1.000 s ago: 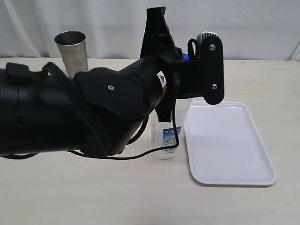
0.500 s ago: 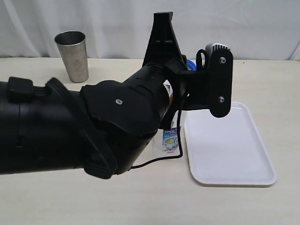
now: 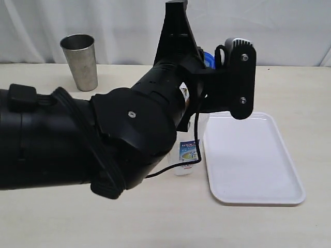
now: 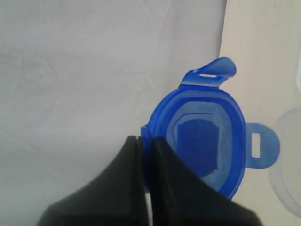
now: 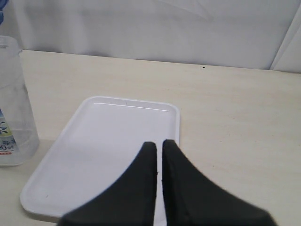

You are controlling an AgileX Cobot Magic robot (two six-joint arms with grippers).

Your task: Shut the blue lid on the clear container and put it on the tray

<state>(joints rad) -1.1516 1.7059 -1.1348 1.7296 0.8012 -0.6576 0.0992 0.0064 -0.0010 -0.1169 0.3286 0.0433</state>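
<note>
Left gripper (image 4: 146, 140) is clamped on the rim of the blue lid (image 4: 202, 141). I've got the lid up in the air with its flaps sticking out, not on the clear container (image 3: 187, 155). That's standing on the tabletop (image 3: 155, 222), with the white tray (image 3: 253, 155) just beside it at 3 o'clock. Right gripper (image 5: 159, 143) is pinched together, empty, short of the tray. Steel cup (image 3: 80, 59) sits well off at 10 o'clock.
</note>
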